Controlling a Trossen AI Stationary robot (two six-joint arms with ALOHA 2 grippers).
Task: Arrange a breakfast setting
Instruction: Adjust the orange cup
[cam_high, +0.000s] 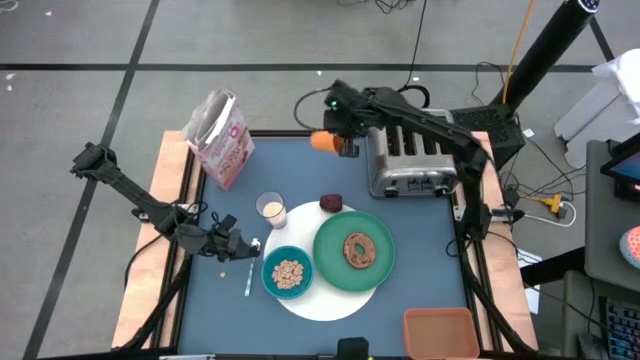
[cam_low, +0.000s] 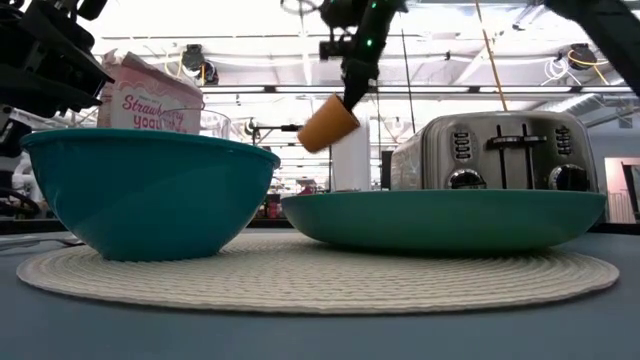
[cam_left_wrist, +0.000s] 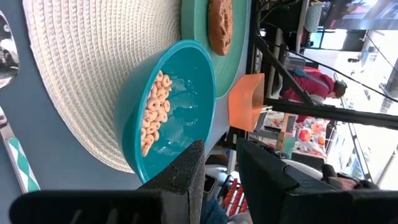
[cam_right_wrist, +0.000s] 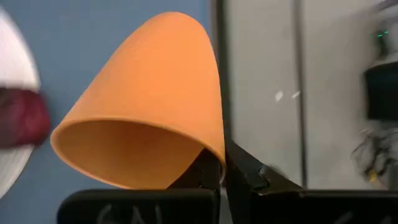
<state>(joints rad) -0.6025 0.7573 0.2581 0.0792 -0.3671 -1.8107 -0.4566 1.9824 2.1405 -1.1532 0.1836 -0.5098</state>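
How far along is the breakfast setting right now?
Mostly laid: the green plate with ring bread and cereal bowl sit on the white mat, the milk glass just off it. The right tool holds the orange cup in the air, still to place. The left tool hovers beside the spoon.

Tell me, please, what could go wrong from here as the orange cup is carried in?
The right end effector pinches only the rim of the tilted orange cup, held in the air, so it could slip. Its way to the white mat passes the toaster and the milk glass, which could be knocked over.
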